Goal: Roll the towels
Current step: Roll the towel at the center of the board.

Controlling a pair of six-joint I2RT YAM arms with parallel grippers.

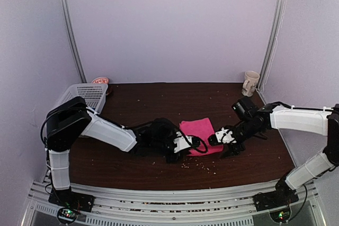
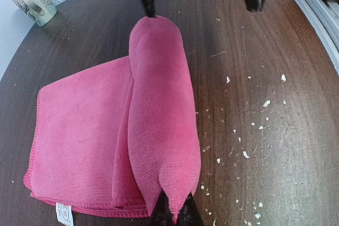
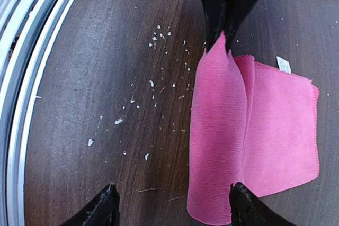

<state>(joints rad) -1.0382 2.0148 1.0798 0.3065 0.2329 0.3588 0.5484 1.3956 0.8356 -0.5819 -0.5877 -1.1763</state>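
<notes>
On table (image 1: 159,99), left end effector (image 2: 174,211) pinching pink towel (image 2: 159,115), right end effector (image 3: 175,205) spread wide.

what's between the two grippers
The rolled edge of the towel spans them: left gripper shut on one end, right gripper open at the other. Both wrist views show it.

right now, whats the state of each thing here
towel: pink, partly rolled, the rest lying flat on the table
left gripper: shut on one end of the roll
right gripper: open, fingers astride the roll's other end
mug: upright, far right corner
basket: far left corner, inside not visible
table: dotted with white crumbs
</notes>
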